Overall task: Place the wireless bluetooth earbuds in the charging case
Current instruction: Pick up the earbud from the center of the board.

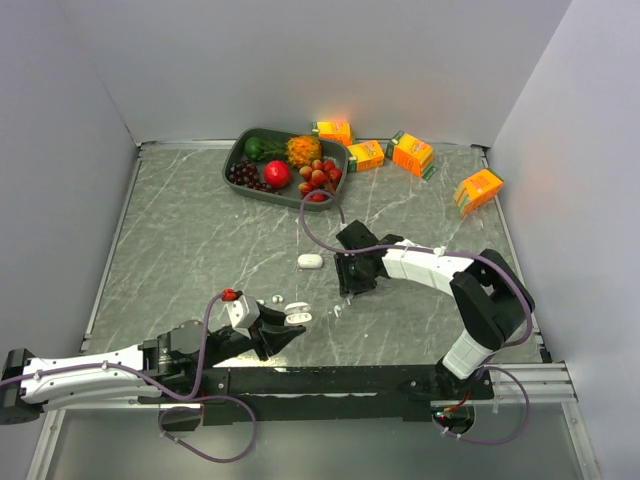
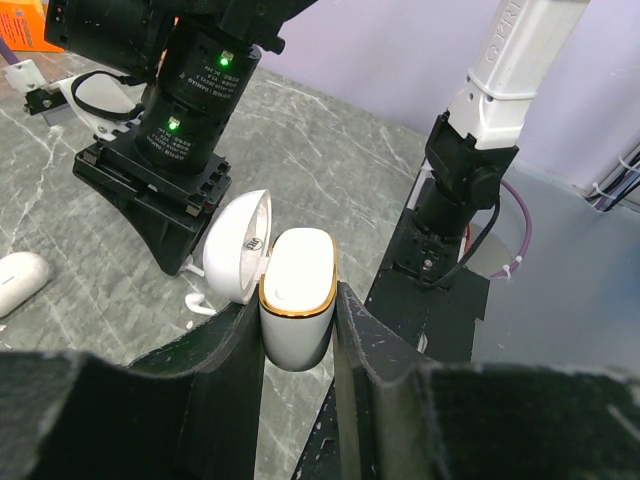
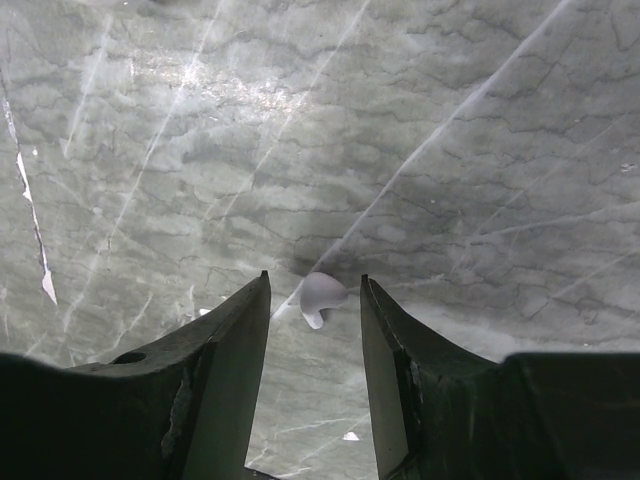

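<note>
The charging case [image 2: 298,285], lid open, is clamped in the left gripper [image 2: 293,335]. The right gripper [image 3: 314,285], jaws parted, is set astride one stemmed earbud [image 3: 322,294] on the table [image 3: 480,150], near centre. Judged light, slippery; to be pinched across its bulb

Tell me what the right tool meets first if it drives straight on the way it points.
The right tool points down at the marble table, jaws open. First in its line is the small white earbud lying in the gap. Depth is unclear, but the tips would probably land on the table either side.
</note>
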